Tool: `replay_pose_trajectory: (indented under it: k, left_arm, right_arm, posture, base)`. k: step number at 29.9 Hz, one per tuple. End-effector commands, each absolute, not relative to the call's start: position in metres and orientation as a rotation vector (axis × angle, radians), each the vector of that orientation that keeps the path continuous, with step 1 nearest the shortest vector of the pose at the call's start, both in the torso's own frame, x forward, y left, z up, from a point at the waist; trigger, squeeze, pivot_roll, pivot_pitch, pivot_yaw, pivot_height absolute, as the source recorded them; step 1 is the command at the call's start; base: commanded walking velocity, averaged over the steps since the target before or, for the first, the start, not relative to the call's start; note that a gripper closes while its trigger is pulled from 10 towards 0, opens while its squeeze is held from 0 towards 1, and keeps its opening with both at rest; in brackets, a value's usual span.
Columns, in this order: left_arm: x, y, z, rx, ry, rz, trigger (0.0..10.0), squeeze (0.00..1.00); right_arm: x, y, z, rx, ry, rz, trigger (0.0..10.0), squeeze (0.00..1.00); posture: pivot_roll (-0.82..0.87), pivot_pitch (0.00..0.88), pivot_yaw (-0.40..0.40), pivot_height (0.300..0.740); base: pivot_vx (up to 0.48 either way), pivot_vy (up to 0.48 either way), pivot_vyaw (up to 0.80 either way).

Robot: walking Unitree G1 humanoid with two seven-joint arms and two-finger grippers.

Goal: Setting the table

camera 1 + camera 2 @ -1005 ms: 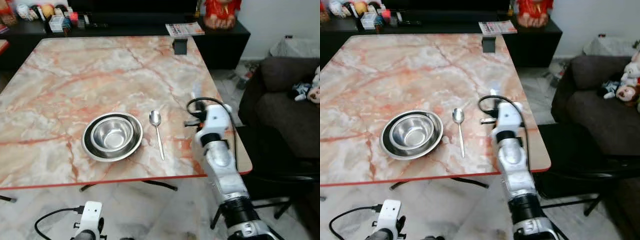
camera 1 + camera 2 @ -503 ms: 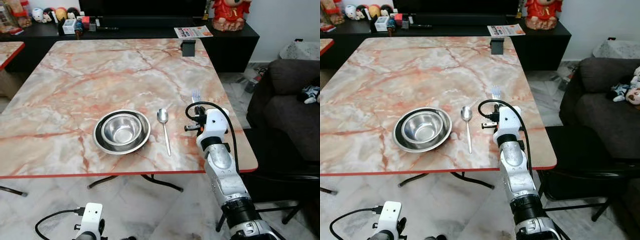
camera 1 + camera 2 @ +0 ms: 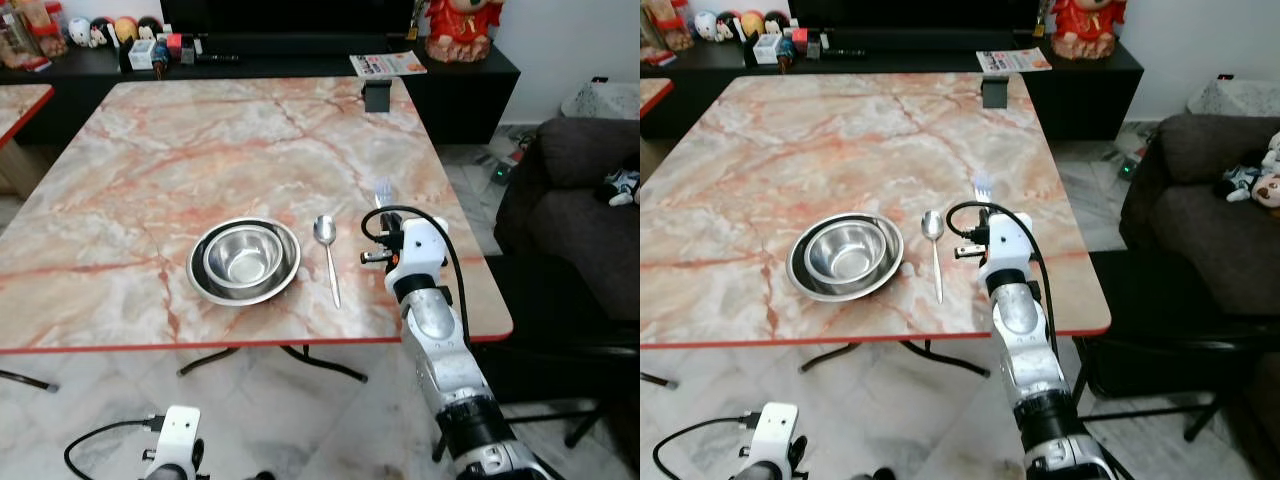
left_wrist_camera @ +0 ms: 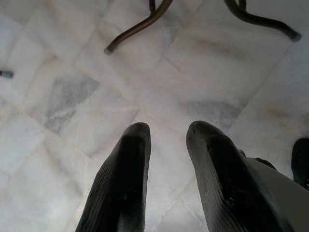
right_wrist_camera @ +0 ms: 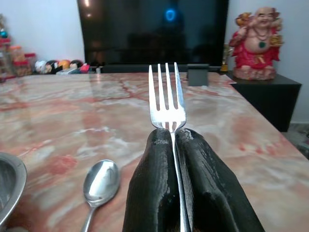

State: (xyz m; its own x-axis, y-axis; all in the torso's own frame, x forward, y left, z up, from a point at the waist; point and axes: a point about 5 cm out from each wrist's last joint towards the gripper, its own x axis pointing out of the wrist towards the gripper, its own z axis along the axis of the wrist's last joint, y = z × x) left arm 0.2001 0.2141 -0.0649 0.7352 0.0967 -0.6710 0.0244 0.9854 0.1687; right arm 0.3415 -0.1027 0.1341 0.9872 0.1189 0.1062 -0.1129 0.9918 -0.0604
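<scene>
Steel fork point(image 5: 166, 96) sits pinched between the right gripper's point(image 5: 173, 140) closed fingers above the marble table point(image 3: 150, 150), just right of the spoon point(image 3: 327, 250). The left gripper point(image 4: 166, 140) hangs narrowly parted over the floor.

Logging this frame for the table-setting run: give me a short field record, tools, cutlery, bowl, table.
right tool: shut on the fork, tines pointing forward, over the table's right side
left tool: open, hanging low above the tiled floor, idle
bowl: two steel bowls nested, near the table's front edge
spoon: flat on the table just right of the bowl, handle toward the robot
fork position: held right of the spoon, not yet laid down
table: marble top with red edge
</scene>
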Motion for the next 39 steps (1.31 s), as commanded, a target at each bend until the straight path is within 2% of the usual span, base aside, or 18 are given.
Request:
replay_pose_trajectory:
  k: [1, 15, 39]
  left_arm:
    - [0.192, 0.217, -0.069, 0.177, 0.783, 0.045, 10.0, 0.0]
    - [0.193, 0.216, -0.069, 0.173, 0.778, 0.042, 10.0, 0.0]
    - [0.191, 0.221, -0.069, 0.181, 0.781, 0.036, 10.0, 0.0]
  right_arm:
    - [0.34, -0.098, 0.133, -0.036, -0.109, 0.126, 10.0, 0.0]
    - [0.341, -0.101, 0.133, -0.037, -0.108, 0.114, 10.0, 0.0]
    - [0.347, -0.109, 0.122, -0.05, -0.028, 0.049, 10.0, 0.0]
  posture:
    - [0.01, 0.136, 0.015, 0.74]
    - [0.01, 0.133, 0.01, 0.74]
    - [0.01, 0.132, 0.025, 0.74]
  base:
    - [0.255, 0.0, 0.0]
    - [0.265, 0.0, 0.0]
    - [0.0, 0.0, 0.0]
